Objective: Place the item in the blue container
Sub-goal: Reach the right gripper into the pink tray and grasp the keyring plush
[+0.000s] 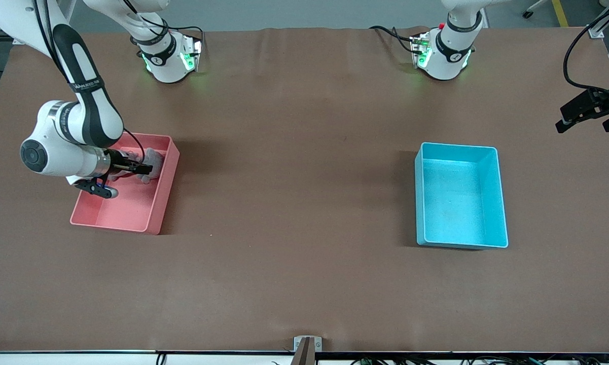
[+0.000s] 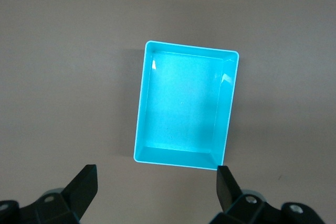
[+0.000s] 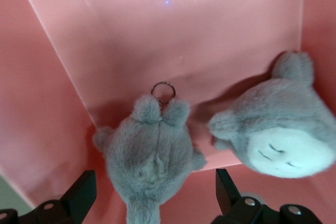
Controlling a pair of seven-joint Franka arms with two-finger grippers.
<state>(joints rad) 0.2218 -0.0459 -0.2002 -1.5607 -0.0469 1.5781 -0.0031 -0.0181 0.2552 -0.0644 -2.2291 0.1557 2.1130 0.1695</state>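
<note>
On the desk, the empty blue container sits toward the left arm's end and the pink bin toward the right arm's end, holding two grey plush toys. The right claw, released with jaws wide, hangs low in the pink bin straddling the plush with the key ring; descending squarely before clenching should keep the second plush clear. The left claw, also released, waits high over the desk.

A big brown table fills most of the room. A grey floor shows past its top edge, with a yellow line painted on it.
</note>
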